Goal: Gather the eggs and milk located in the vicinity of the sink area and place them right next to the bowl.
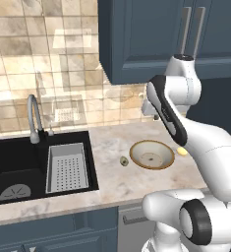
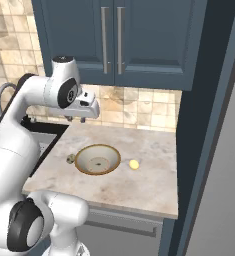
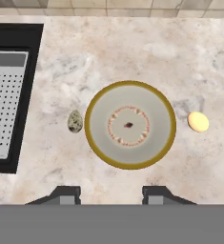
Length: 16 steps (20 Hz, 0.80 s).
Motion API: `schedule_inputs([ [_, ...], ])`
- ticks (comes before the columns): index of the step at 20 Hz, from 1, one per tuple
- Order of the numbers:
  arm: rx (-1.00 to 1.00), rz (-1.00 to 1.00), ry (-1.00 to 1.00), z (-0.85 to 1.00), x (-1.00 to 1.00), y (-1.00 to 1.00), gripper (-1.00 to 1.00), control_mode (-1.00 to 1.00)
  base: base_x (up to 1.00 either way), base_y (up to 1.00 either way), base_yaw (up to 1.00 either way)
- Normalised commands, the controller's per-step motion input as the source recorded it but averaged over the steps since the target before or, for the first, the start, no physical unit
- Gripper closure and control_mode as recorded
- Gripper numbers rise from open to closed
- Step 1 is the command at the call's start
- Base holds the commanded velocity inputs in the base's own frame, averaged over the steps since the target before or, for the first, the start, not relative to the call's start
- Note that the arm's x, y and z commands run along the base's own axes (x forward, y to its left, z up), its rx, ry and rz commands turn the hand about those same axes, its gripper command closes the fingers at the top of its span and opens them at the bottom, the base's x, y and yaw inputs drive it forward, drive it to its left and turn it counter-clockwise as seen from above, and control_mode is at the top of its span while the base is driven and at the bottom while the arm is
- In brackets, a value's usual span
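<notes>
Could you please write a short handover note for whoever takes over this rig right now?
Gripper: high above the counter, looking down on the bowl, holding nothing. The log counts it shut, though its fingers stand apart.
Bowl: on the counter, right of the sink with its strainer basket.
Speckled egg: beside the bowl on the sink side, just apart from the rim.
Yellow egg: on the bowl's other side, a little further off.
Done: both eggs lie by the bowl.
Left: the milk; I cannot spot a carton here.
</notes>
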Motion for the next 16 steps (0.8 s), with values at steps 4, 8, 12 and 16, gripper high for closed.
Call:
schedule_inputs([
  [4, 0.0, 0.0, 0.0, -0.01, -0.12, -0.2, -1.0, -1.0, 0.0, 0.0, 0.0],
  [8, 0.0, 0.0, 0.0, -0.07, -0.18, -0.36, -1.0, -1.0, 0.0, 0.0, 0.0],
  [12, 0.0, 0.0, 0.0, -0.14, -0.06, -0.35, -1.0, -1.0, 0.0, 0.0, 0.0],
  [16, 0.0, 0.0, 0.0, -0.16, 0.0, -0.39, -1.0, -1.0, 0.0, 0.0, 0.0],
])
